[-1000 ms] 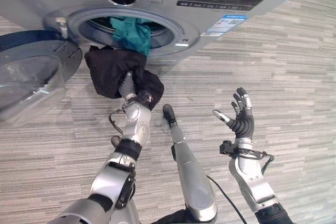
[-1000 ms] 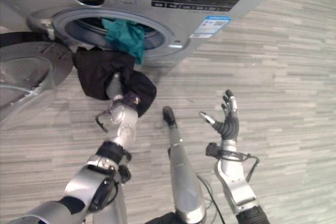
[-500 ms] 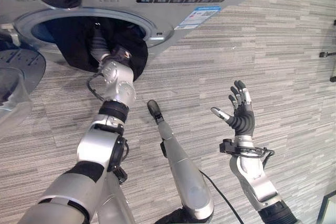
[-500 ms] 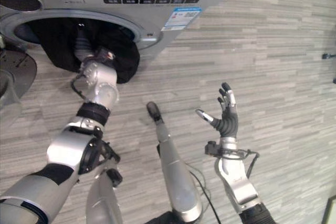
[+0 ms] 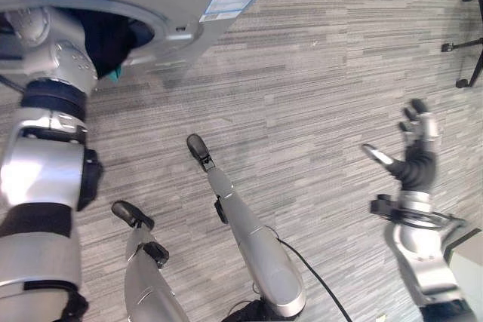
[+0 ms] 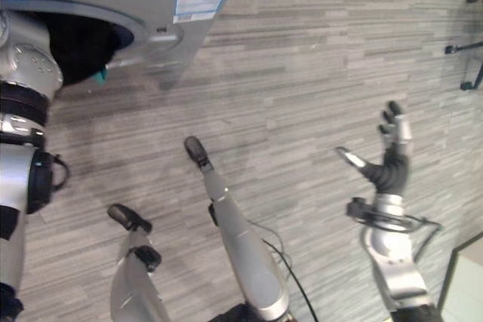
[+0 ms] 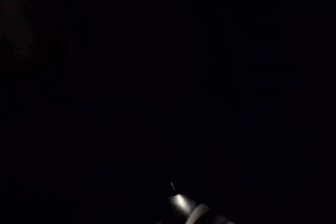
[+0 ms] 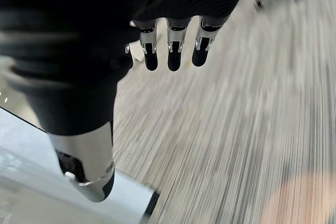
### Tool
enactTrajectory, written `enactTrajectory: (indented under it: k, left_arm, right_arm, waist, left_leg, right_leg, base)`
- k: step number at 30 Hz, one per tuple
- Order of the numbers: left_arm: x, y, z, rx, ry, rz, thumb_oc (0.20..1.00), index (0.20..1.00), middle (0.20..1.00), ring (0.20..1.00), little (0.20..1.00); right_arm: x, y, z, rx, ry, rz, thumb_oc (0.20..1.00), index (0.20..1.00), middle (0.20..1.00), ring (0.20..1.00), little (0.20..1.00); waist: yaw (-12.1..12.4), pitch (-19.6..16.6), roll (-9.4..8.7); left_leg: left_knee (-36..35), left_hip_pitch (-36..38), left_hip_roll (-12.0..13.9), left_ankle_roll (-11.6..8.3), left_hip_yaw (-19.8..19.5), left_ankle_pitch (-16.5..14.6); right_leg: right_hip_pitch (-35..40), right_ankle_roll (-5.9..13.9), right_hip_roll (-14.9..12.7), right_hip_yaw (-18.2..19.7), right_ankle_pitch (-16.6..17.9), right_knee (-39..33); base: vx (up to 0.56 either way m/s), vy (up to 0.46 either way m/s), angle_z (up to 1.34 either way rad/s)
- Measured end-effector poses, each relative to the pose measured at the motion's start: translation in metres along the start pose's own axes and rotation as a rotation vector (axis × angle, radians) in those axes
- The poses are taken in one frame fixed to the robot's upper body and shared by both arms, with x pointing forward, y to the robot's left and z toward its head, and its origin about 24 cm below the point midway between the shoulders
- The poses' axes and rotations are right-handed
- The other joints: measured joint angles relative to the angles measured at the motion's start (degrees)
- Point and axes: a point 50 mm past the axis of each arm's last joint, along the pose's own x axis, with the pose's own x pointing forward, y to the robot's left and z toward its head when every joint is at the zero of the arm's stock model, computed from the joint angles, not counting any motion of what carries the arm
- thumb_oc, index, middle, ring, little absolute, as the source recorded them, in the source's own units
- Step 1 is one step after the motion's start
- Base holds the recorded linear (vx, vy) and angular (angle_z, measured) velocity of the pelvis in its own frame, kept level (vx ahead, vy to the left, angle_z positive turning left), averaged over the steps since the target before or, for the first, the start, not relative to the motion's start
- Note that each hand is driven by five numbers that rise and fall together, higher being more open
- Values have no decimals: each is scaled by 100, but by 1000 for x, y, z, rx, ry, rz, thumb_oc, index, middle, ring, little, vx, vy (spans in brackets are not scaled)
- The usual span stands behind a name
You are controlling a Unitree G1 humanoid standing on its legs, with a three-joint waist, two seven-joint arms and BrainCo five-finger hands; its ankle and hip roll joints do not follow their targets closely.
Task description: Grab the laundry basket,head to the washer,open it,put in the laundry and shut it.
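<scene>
The silver washer (image 5: 189, 5) stands at the upper left with its round opening (image 6: 132, 32) uncovered. Dark laundry (image 5: 106, 39) lies inside the drum, and a teal scrap (image 5: 115, 73) peeks out at the lower rim. My left arm reaches into the opening, and its hand is hidden inside the drum; the left wrist view is dark. My right hand (image 5: 413, 167) is raised over the floor at the right. Its fingers (image 8: 169, 51) are straight and spread, and it holds nothing.
Grey striped wood floor (image 5: 302, 111) spreads between the washer and my right hand. The black legs of a stand (image 5: 472, 35) show at the upper right edge. A pale box corner (image 6: 464, 284) sits at the lower right.
The camera has swung right, so the washer now sits at the upper left. My left arm has pushed the black cloth from the rim deep into the drum. The right hand stays open.
</scene>
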Motion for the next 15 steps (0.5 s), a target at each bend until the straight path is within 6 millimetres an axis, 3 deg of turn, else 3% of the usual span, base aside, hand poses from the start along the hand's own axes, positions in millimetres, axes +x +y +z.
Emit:
enactTrajectory:
  k: [2, 4, 7, 11, 15]
  left_arm:
    - [-1, -7, 0, 14, 13, -60, 1000, 1000, 1000, 1000, 1000]
    - [3, -15, -1, 164, 43, -144, 1000, 1000, 1000, 1000, 1000]
    - [-2, -14, -19, 293, 114, -222, 1000, 1000, 1000, 1000, 1000]
    - [-4, 0, -39, 612, 180, -253, 1000, 1000, 1000, 1000, 1000]
    - [-4, -1, -39, 970, 44, -329, 1000, 1000, 1000, 1000, 1000]
  right_arm:
    - [-3, -2, 0, 1, 1, -10, 1000, 1000, 1000, 1000, 1000]
    - [-5, -2, 0, -7, 4, 14, 1000, 1000, 1000, 1000, 1000]
    - [-11, 0, -2, -3, 26, 45, 1000, 1000, 1000, 1000, 1000]
    - [-9, 4, -2, -29, 24, 128, 1000, 1000, 1000, 1000, 1000]
    - [-12, 3, -2, -53, 33, 193, 1000, 1000, 1000, 1000, 1000]
  waist:
    - [61, 0, 2]
    - [186, 20, 33]
    - [246, -11, 184]
    - [286, -63, 375]
    - [388, -84, 539]
  left_leg:
    - [-109, 4, -1, 2, -1, 84]
    - [-259, 100, -22, 32, -1, 206]
    - [-709, 292, -88, 11, 1, 481]
    - [-1240, 563, -157, 7, 31, 760]
    - [-1329, 475, -156, -34, 5, 835]
  right_leg:
    - [-27, -10, 5, -20, 7, -3]
    - [12, -51, 0, -53, 32, -6]
    - [45, -147, -14, -142, 36, -5]
    - [96, -209, -3, -187, 32, -4]
    - [-2, -267, -12, -273, 57, -19]
  base:
    - [36, -28, 7]
    - [11, -9, 5]
    - [-28, 14, 11]
    - [-37, -8, 4]
    - [-35, 10, 7]
